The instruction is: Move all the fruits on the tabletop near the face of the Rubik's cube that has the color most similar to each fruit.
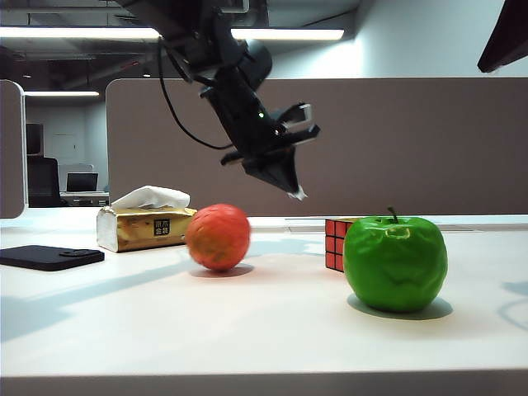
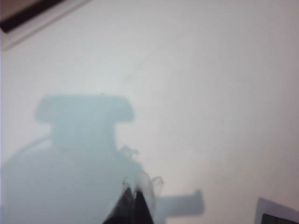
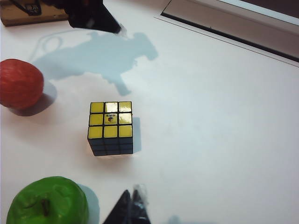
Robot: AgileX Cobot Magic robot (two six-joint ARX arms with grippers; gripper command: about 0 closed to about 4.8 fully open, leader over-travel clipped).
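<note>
The Rubik's cube [image 1: 335,245] shows a red face in the exterior view and a yellow top [image 3: 110,119] in the right wrist view. Just in front of it and to the right stands the green apple [image 1: 394,262] [image 3: 46,201]. The red-orange fruit [image 1: 218,237] [image 3: 19,84] lies left of the cube, apart from it. My left gripper [image 1: 293,190] [image 2: 138,186] hangs shut and empty above the tabletop [image 1: 264,322], between the red fruit and the cube; its dark body [image 3: 91,16] shows in the right wrist view. My right gripper [image 3: 131,198] is shut and empty, high above the table beside the apple.
A gold tissue box [image 1: 144,227] [image 3: 25,13] stands at the back left. A flat black object [image 1: 49,256] lies at the far left. A brown partition [image 1: 396,140] runs behind the desk. The right arm's dark edge [image 1: 503,37] shows at the upper right.
</note>
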